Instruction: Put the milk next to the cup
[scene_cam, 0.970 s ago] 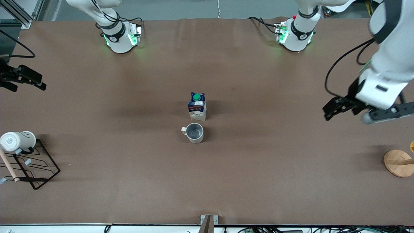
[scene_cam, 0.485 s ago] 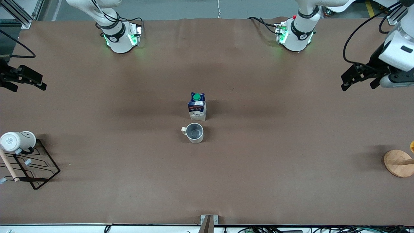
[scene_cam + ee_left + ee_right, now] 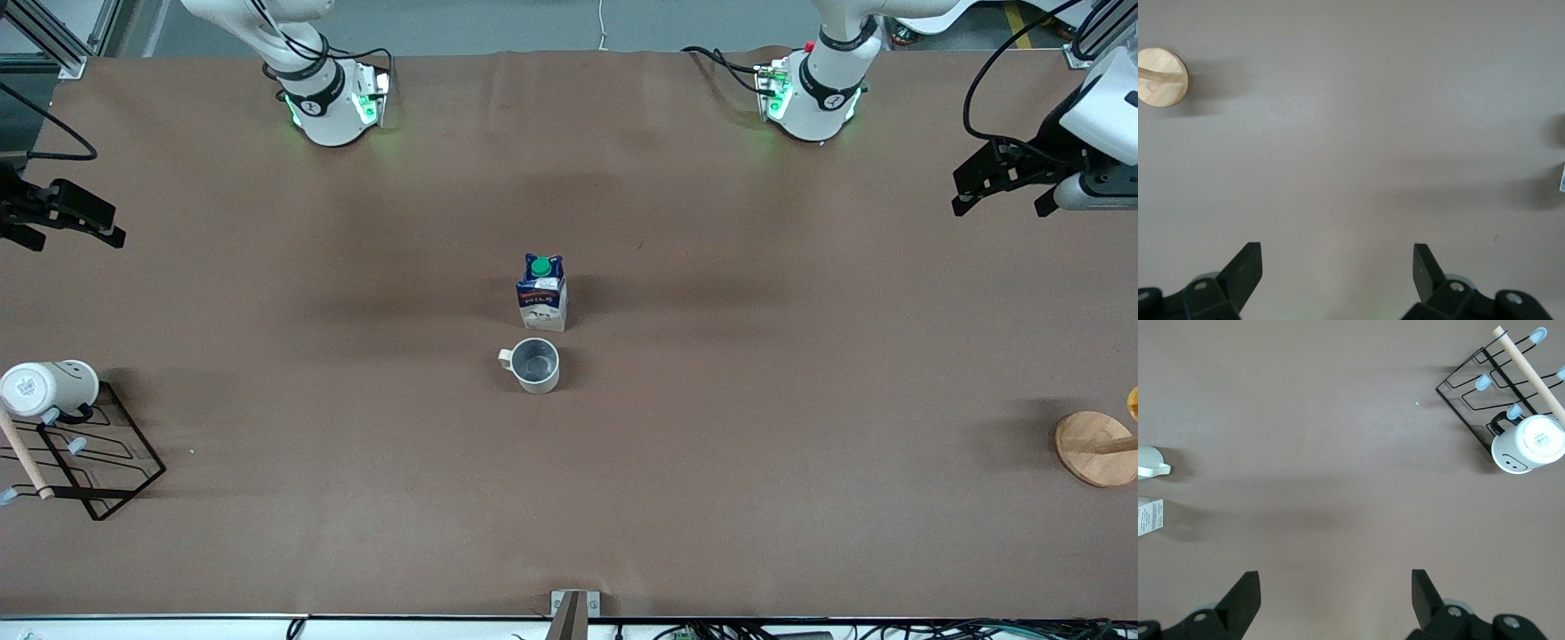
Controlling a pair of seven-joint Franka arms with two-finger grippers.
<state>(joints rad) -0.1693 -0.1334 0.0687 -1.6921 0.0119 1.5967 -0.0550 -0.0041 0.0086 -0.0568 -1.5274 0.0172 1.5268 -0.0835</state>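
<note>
— Where's the milk point(image 3: 542, 292) sitting?

— Mid-table, standing upright with its green cap on top, just beside the cup point(image 3: 537, 364). The cup is the nearer of the two to the front camera, its handle pointing toward the right arm's end of the table. Looks to me like the placing is as good as done.

— And the arms?

— Both well away from it. The left gripper point(image 3: 1011, 184) hangs over the table's edge at the left arm's end, fingers spread wide, nothing between them. The right gripper point(image 3: 64, 216) is out over the right arm's end, also wide open and empty.

— Which one is closer to the carton?

— Hard to call; each is about as far off as the other, with the carton roughly midway between them. Its long axis is vertical, so if either went back, I'd guess a side-on grasp across the body.

— Anything else about?

— A white mug point(image 3: 46, 388) on a wire rack point(image 3: 107, 462), and a wooden stand point(image 3: 1095, 447).
</note>
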